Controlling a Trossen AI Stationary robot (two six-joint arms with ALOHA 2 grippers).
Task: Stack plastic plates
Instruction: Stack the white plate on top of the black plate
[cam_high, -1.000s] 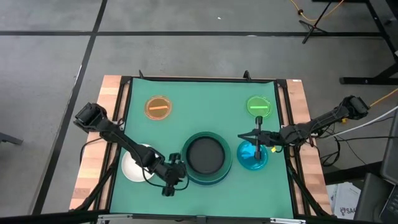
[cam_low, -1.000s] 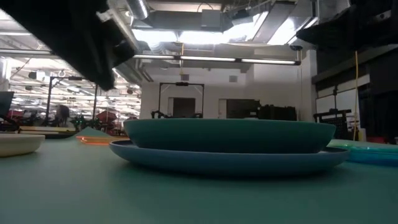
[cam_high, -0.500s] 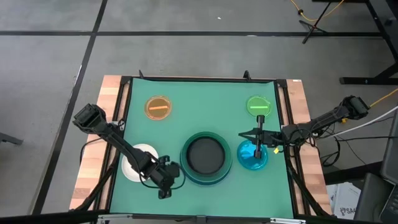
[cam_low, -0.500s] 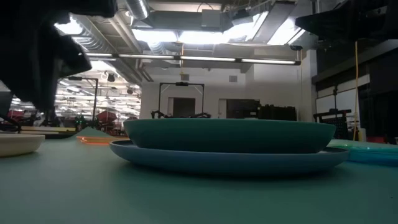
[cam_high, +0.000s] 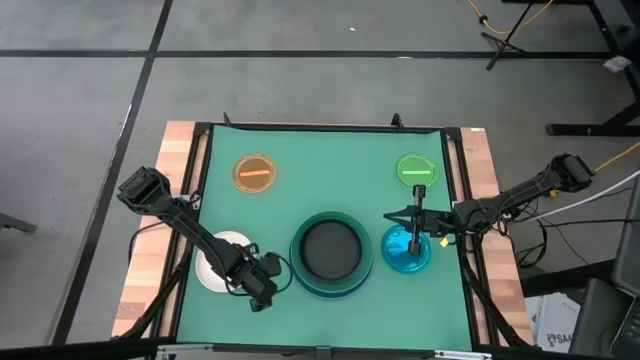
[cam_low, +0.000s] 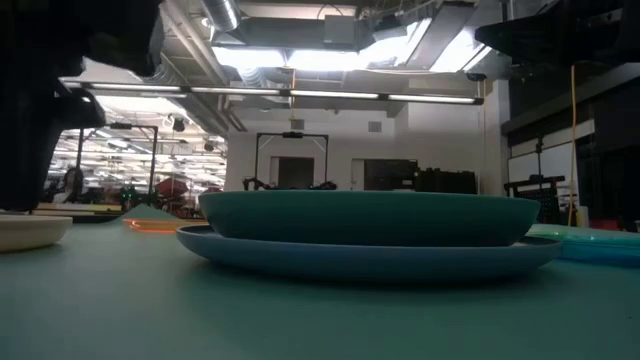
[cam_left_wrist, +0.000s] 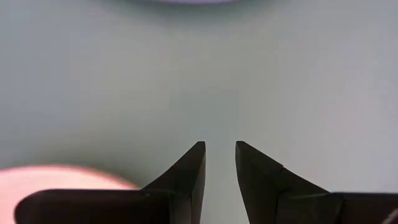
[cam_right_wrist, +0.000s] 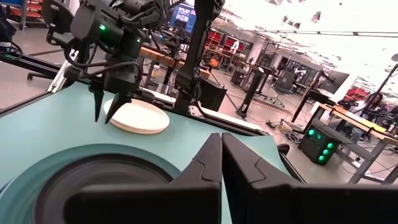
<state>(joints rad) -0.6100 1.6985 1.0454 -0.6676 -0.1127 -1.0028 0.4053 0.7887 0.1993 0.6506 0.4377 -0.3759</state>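
Observation:
A dark teal plate (cam_high: 331, 252) with a black plate (cam_high: 330, 248) in it sits on the large light blue plate (cam_low: 370, 262) near the table's near edge. The white plate (cam_high: 218, 262) lies flat to its left. The cyan plate (cam_high: 405, 254) lies flat to its right. The orange plate (cam_high: 254, 172) and the green plate (cam_high: 416, 170) lie farther back. My left gripper (cam_high: 257, 296) points down, open a little, between the white plate and the stack, over bare mat (cam_left_wrist: 219, 146). My right gripper (cam_high: 415, 236) hangs shut above the cyan plate, its fingers (cam_right_wrist: 211, 155) level and pointing toward the stack.
A green mat (cam_high: 330, 150) covers the table inside a black frame, with wooden strips (cam_high: 150, 250) at the left and right edges. There is bare mat between the orange and green plates and along the near edge.
My left gripper has moved toward the table's left, away from the stacked plates and closer to the white plate. The plates have stayed where they were.

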